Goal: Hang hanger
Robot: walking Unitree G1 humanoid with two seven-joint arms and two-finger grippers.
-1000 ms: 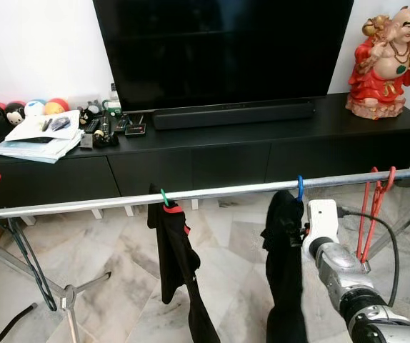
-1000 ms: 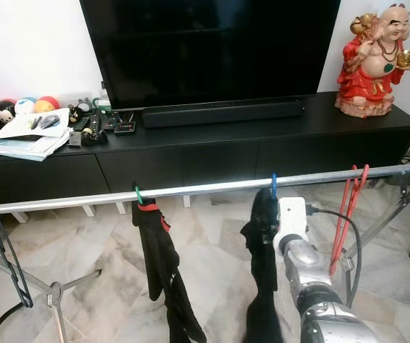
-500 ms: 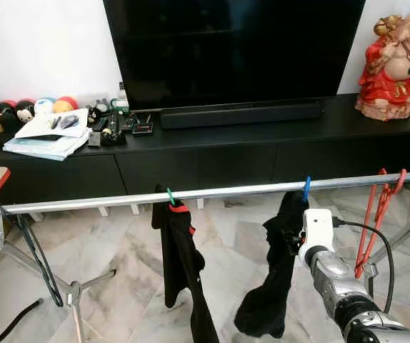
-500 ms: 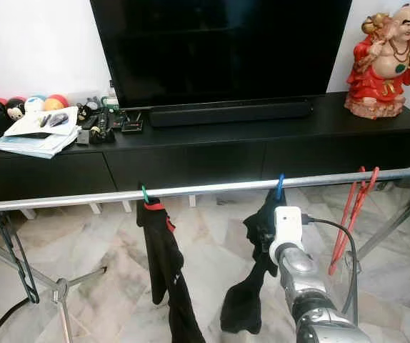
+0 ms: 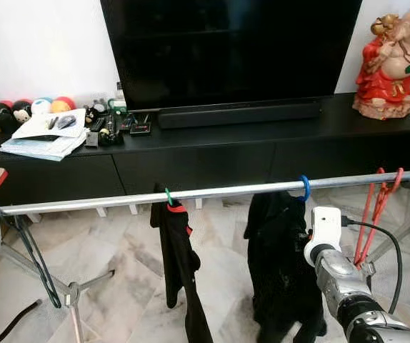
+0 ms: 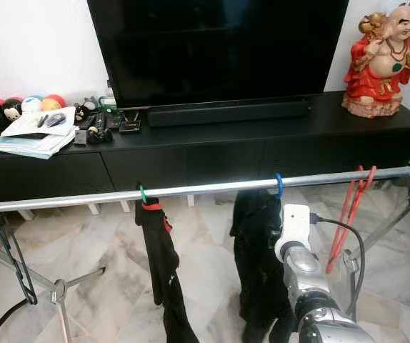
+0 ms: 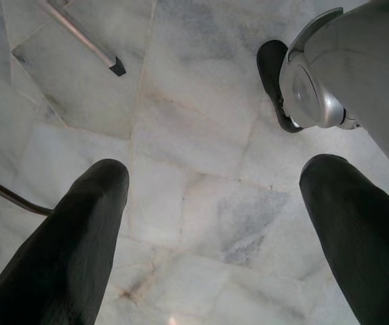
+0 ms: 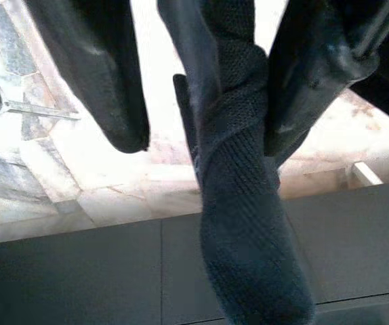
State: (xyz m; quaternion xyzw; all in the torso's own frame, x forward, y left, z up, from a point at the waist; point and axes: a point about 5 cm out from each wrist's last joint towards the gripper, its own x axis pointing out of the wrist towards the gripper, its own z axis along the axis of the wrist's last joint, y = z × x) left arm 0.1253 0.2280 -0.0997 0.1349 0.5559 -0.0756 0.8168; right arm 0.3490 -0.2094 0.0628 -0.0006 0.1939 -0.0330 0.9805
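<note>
Your right gripper (image 8: 205, 108) is raised beside the metal rail (image 5: 212, 191) of a drying rack, just under the blue hanger hook (image 5: 304, 187) that sits over the rail. From that hook a black garment (image 5: 280, 264) hangs straight down, just left of your right arm's white wrist. In the right wrist view, a fold of this dark knit cloth lies between the two black fingers (image 8: 93, 74), which stand apart on either side of it; whether they press on the cloth cannot be told.

Further left on the rail, a green-hooked hanger (image 5: 168, 198) carries a second black garment (image 5: 180, 264). To the right, red hangers (image 5: 378, 207) hang from the same rail.

Your left gripper (image 7: 215, 223) hangs idle over the marble floor (image 7: 194, 135), fingers spread wide and grasping nothing.

Behind the rack stands a black TV console (image 5: 212, 153).
</note>
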